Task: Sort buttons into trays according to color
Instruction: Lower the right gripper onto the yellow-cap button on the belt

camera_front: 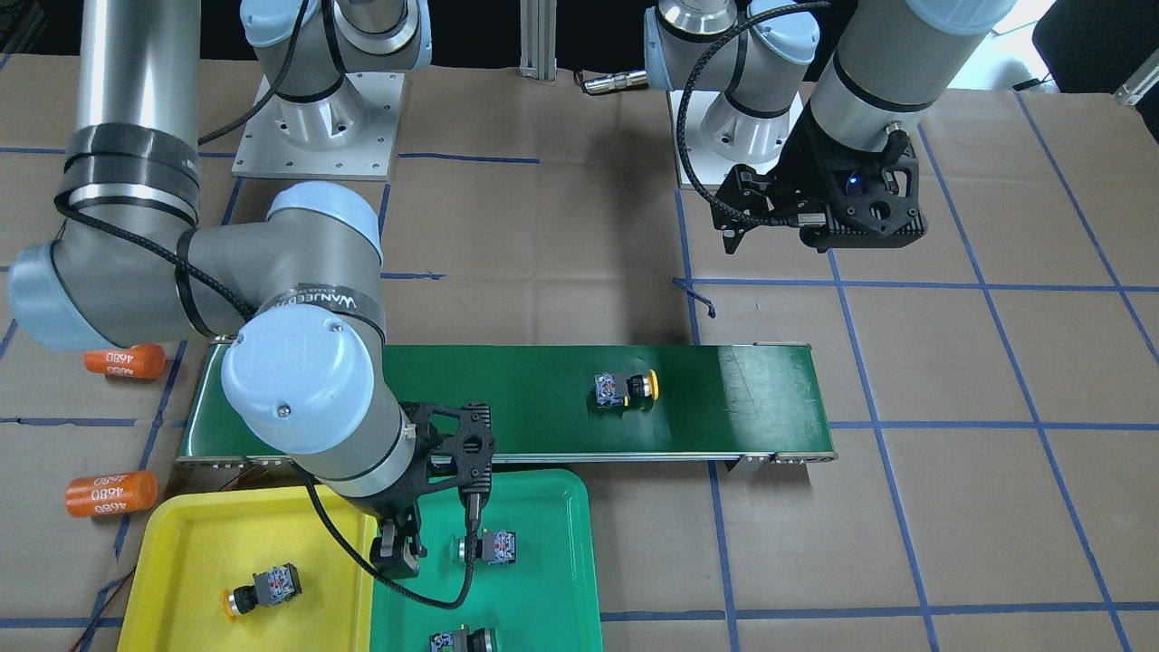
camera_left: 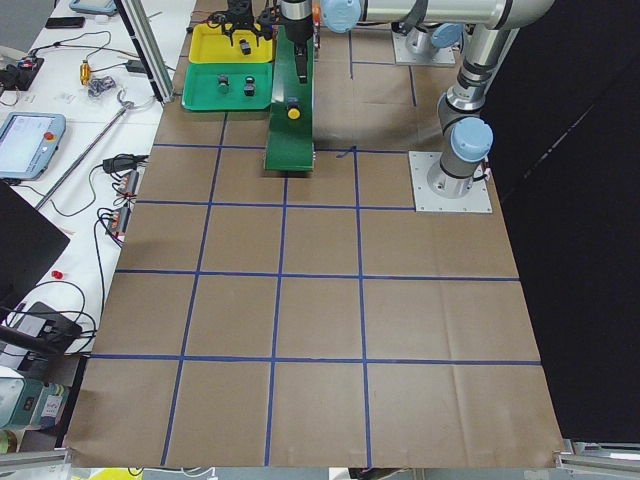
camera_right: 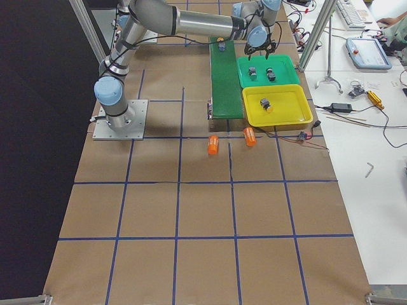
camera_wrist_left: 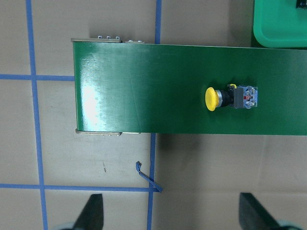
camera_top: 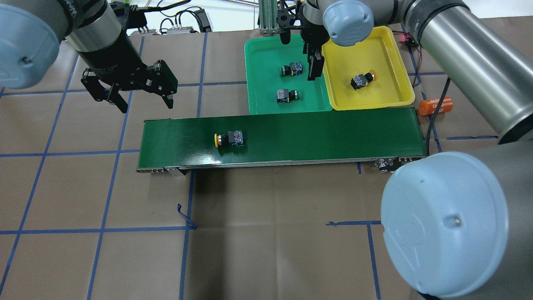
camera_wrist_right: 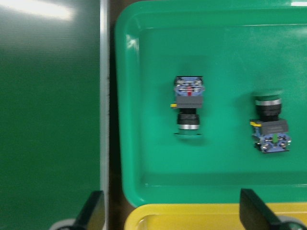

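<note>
One yellow button [camera_front: 625,389] [camera_top: 229,138] [camera_wrist_left: 231,97] lies on its side on the dark green conveyor belt [camera_front: 507,389]. Another yellow button [camera_front: 263,589] [camera_top: 361,80] lies in the yellow tray [camera_front: 181,543] [camera_top: 387,46]. Two green buttons [camera_wrist_right: 188,108] [camera_wrist_right: 271,127] lie in the teal-green tray [camera_front: 552,507] [camera_top: 262,54]. My right gripper [camera_front: 403,543] [camera_top: 311,58] hangs open and empty over the border between both trays. Off the belt's end, on the robot's side, my left gripper [camera_top: 145,106] [camera_front: 774,243] hovers open and empty.
Two orange cylinders marked 4680 [camera_front: 125,360] [camera_front: 110,493] lie on the paper beside the belt's end and the yellow tray. Brown paper with blue tape lines covers the table. The trays sit against the belt's far side.
</note>
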